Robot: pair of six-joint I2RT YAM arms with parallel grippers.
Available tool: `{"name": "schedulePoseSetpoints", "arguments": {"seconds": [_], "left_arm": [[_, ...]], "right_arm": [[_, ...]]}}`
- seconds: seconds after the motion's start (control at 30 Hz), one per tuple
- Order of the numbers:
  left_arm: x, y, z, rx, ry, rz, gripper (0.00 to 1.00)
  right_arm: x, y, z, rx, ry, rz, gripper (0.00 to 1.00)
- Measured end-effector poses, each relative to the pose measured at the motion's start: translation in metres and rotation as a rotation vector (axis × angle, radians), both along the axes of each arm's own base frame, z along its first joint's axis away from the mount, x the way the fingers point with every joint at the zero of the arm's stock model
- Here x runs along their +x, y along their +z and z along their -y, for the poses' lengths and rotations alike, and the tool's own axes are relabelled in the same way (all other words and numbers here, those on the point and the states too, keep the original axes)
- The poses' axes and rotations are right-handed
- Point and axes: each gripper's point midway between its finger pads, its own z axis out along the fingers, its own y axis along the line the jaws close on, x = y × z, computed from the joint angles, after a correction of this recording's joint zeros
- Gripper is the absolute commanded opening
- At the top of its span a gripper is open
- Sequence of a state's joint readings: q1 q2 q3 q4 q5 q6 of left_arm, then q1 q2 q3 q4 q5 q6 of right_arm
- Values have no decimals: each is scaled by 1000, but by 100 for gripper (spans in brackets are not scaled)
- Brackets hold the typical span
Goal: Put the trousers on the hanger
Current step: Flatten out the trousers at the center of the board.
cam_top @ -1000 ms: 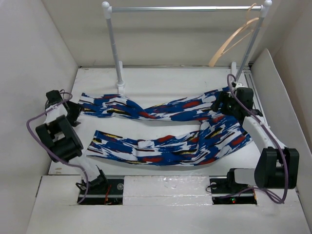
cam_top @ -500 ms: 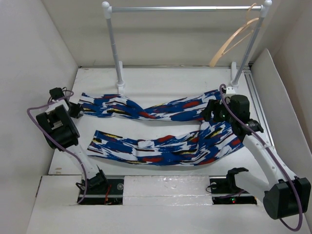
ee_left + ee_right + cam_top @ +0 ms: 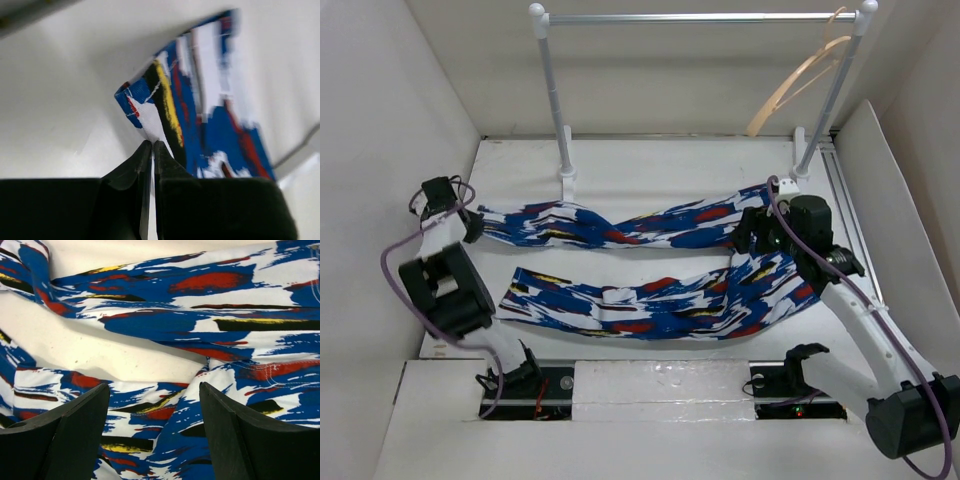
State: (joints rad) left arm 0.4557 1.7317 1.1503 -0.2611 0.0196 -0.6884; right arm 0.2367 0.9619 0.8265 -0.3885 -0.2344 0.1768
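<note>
here, left hand (image 3: 152, 146) pinches trousers (image 3: 215, 135) at cuff corner.

The trousers (image 3: 650, 305) are of soft cloth, blue and white like brush strokes, with red, black and yellow dashes. They lie spread on the table (image 3: 650, 165), the waist part at the right and both legs stretched to the left, one behind the other. The far leg narrows in a twist near its middle; the near leg has soft folds. The hanger (image 3: 785, 90), thin and pale tan, hangs tilted at the right end of the rail (image 3: 700, 17), well apart from the trousers.
</note>
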Motion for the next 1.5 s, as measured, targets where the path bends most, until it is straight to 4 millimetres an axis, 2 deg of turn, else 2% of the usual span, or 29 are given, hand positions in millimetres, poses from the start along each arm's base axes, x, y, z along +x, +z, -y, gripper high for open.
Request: {"name": "schedulePoseSetpoints", "arguments": {"seconds": [0.17,0.23,0.3,0.33,0.4,0.47,0.53,0.6,0.7,0.73,0.77,0.8,0.83,0.87,0.9,0.93,1.03,1.07,1.13,1.17,1.2,1.27,1.3,1.37,1.4,1.43,1.5], "left_arm": [[-53,92,1,199,61,155,0],[-78,114,0,252,98,205,0],[-97,113,-2,271,131,198,0],[-105,107,-2,271,142,176,9],[-115,86,-2,250,148,98,13],[-122,59,-1,215,142,1,36],[-133,35,5,178,129,-85,66],[-141,32,10,162,124,-113,76],[-137,53,10,185,122,-42,76],[-133,63,10,192,118,-7,76],[-127,72,10,201,112,21,77],[-118,80,9,214,103,48,77],[-107,86,10,222,83,71,77],[-94,84,14,218,52,72,77],[-82,79,20,210,17,65,77],[-69,73,26,202,-19,50,76],[-41,26,43,148,-112,-60,74],[-39,8,49,125,-133,-99,74],[-46,-22,58,83,-161,-178,72],[-50,-32,60,67,-166,-206,71],[-52,-39,61,57,-172,-224,70],[-47,-39,61,44,-179,-215,60],[-46,-39,60,45,-179,-213,47],[-33,-41,60,23,-196,-197,37],[-27,-42,59,16,-198,-196,26],[-18,-41,57,5,-197,-179,9],[2,-43,54,-14,-202,-157,5]], "right_arm": [[-4,1,-9,-4,41,7,78],[-4,-1,-9,-8,43,3,78],[-2,-6,-9,-15,45,-14,79],[0,-9,-9,-19,47,-25,80],[4,-13,-11,-27,49,-48,80],[9,-14,-12,-31,53,-59,81],[15,-11,-11,-32,49,-58,82],[20,-7,-8,-31,42,-51,81],[29,0,4,-28,3,-36,79],[30,0,8,-28,-7,-34,70],[32,1,11,-30,-15,-31,40],[33,1,13,-33,-19,-28,22],[34,1,14,-32,-25,-27,9],[36,0,15,-34,-31,-27,0],[38,-1,16,-36,-38,-27,0],[41,-3,18,-40,-49,-30,0],[58,-20,33,-61,-110,-60,25],[64,-29,42,-72,-142,-80,38],[76,-48,65,-90,-213,-124,50],[81,-57,80,-99,-260,-148,57],[86,-67,96,-112,-311,-172,59],[94,-82,129,-130,-405,-216,67],[97,-89,144,-138,-452,-237,72],[101,-98,171,-141,-530,-264,76],[100,-101,184,-133,-568,-276,76],[98,-103,194,-127,-599,-286,76],[95,-105,211,-107,-656,-298,76]]}}
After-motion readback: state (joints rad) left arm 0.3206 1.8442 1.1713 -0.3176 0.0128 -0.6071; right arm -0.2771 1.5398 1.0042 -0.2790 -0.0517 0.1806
